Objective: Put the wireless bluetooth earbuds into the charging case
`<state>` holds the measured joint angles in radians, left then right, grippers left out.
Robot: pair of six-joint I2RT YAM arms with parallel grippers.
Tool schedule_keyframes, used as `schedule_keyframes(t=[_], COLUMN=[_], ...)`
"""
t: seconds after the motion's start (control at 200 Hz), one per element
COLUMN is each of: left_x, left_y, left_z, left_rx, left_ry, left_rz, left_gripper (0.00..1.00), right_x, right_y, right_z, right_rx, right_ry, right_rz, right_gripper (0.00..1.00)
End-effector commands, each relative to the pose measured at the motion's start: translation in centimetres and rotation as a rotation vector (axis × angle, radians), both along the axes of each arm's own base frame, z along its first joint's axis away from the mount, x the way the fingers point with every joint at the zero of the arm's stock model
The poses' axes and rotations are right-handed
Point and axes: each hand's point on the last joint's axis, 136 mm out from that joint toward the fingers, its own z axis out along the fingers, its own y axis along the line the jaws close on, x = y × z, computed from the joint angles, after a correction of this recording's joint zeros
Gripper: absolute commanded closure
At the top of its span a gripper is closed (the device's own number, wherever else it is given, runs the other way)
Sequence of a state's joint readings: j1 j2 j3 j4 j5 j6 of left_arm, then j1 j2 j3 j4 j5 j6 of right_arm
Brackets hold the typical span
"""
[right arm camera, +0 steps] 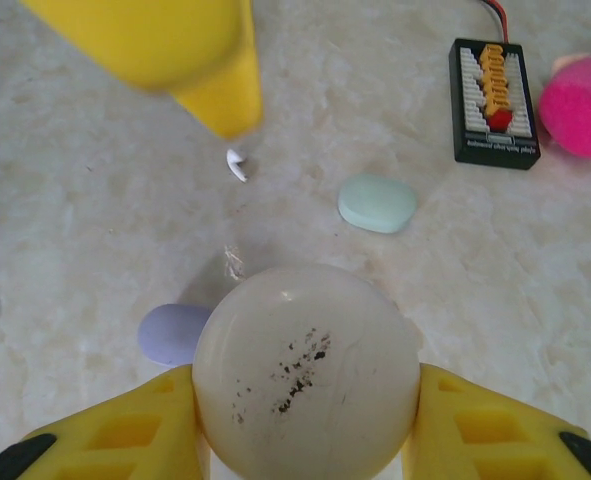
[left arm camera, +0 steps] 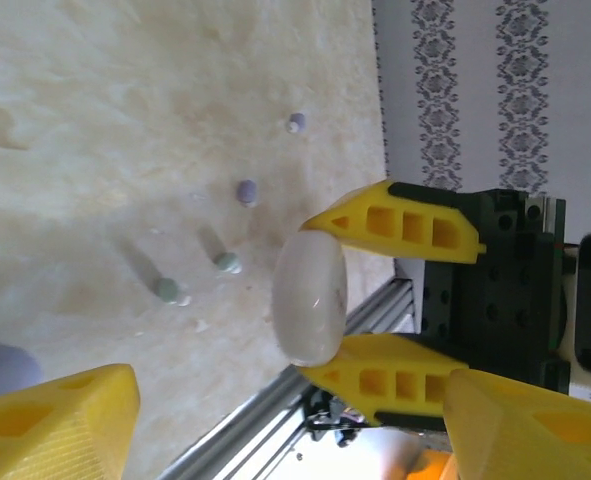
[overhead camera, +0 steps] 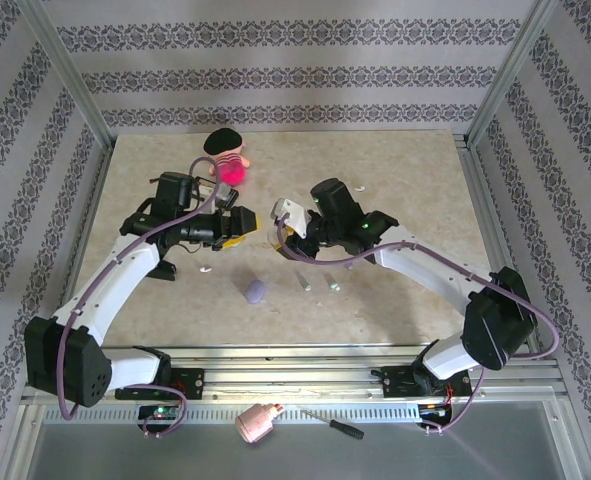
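Yellow left pincer (overhead camera: 241,228): we see its fingers (left arm camera: 65,420) spread wide with nothing between them, facing the right pincer.
Right pincer (right arm camera: 303,375): closed on the white case, one yellow finger pressed to each side.
White case (right arm camera: 305,340): a smooth pebble with dark specks on its face, gripped by the right pincer.
Earbuds: we find them loose on the tabletop (overhead camera: 395,180). Two pale stem-shaped buds (left arm camera: 226,262) lie near each other, the lilac bud (left arm camera: 247,191) lies just past them, and a paler bud (left arm camera: 295,122) lies farther on. A tiny white bud (right arm camera: 237,163) lies under the left pincer's fingertip in the right wrist view.
Lilac case (overhead camera: 256,291): on the tabletop toward the near edge, between the arms. From the right wrist it peeks out beside the white case.
Mint case (right arm camera: 377,202): flat on the tabletop, apart from the other cases.
Doll (overhead camera: 230,160): pink with dark hair, at the far side, with a black connector block (right arm camera: 493,100) near it.
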<state>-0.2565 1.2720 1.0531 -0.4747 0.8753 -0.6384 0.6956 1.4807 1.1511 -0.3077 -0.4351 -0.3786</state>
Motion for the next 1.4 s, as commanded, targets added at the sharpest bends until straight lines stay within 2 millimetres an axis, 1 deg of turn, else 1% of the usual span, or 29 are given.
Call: schedule_keyframes(t=[0.0,0.095,0.16,0.225,0.29,0.38,0.465,0.63,0.71,0.809,0.849,0.924,0.969,1.069,1.129,1.199,1.289,1.354,1.394], left_x=[0.5,1.0,1.0,0.6,0.1,-0.5,-0.9,-1.2,-1.1,-0.9,-0.9,-0.9,-0.9,-0.9,-0.9,-1.0,-1.4,-1.9,-2.2], left_y=[-2.2,-2.5,-2.8,-3.2,-3.6,-4.2,-4.9,-5.8,-6.0,-6.0,-6.0,-5.9,-5.9,-5.7,-5.6,-5.4,-5.4,-5.4,-5.3], left_z=[2.3,2.6,2.7,2.6,2.2,1.6,1.4,1.5,1.7,1.8,1.9,2.1,2.3,3.1,3.9,4.9,7.0,8.3,8.9], left_rx=[-0.127,-0.176,-0.185,-0.185,-0.181,-0.179,-0.184,-0.197,-0.201,-0.200,-0.201,-0.204,-0.205,-0.197,-0.196,-0.190,-0.196,-0.192,-0.184], left_ry=[-0.017,-0.007,-0.003,0.003,0.024,0.048,0.056,0.050,0.036,0.026,0.021,0.004,-0.014,-0.120,-0.219,-0.340,-0.506,-0.640,-0.720], left_rz=[-0.014,0.008,0.007,-0.008,-0.016,-0.032,-0.049,-0.074,-0.074,-0.069,-0.070,-0.073,-0.076,-0.089,-0.104,-0.124,-0.172,-0.216,-0.235], left_gripper=[0.25,0.32,0.33,0.35,0.37,0.39,0.41,0.55,0.66,0.75,0.81,0.90,0.93,0.96,0.97,0.94,0.93,0.93,0.94], right_x=[-0.5,-0.8,-0.9,-0.8,-0.8,-0.8,-0.9,-0.9,-1.0,-1.1,-1.1,-1.2,-1.2,-1.7,-2.5,-3.5,-4.7,-5.7,-6.0], right_y=[0.1,0.1,0.1,0.1,0.0,0.0,0.0,0.0,0.0,-0.1,-0.1,-0.2,-0.2,-0.5,-1.0,-1.6,-2.4,-2.8,-3.2], right_z=[2.6,2.9,3.3,3.4,3.7,4.0,4.4,4.5,4.5,4.6,4.6,4.7,4.9,5.6,6.2,7.3,8.9,10.1,10.9], right_rx=[0.057,0.069,0.080,0.090,0.105,0.126,0.142,0.150,0.152,0.151,0.150,0.150,0.152,0.171,0.195,0.242,0.313,0.360,0.389], right_ry=[-0.039,-0.042,-0.046,-0.045,-0.042,-0.041,-0.039,-0.038,-0.032,-0.031,-0.034,-0.036,-0.040,-0.037,-0.025,-0.012,0.010,0.043,0.068], right_rz=[0.046,0.054,0.055,0.053,0.051,0.049,0.049,0.050,0.054,0.056,0.055,0.054,0.053,0.064,0.077,0.101,0.126,0.149,0.142], right_gripper=[0.60,0.60,0.60,0.60,0.60,0.60,0.60,0.60,0.60,0.60,0.59,0.58,0.54,0.34,0.27,0.23,0.21,0.21,0.21])
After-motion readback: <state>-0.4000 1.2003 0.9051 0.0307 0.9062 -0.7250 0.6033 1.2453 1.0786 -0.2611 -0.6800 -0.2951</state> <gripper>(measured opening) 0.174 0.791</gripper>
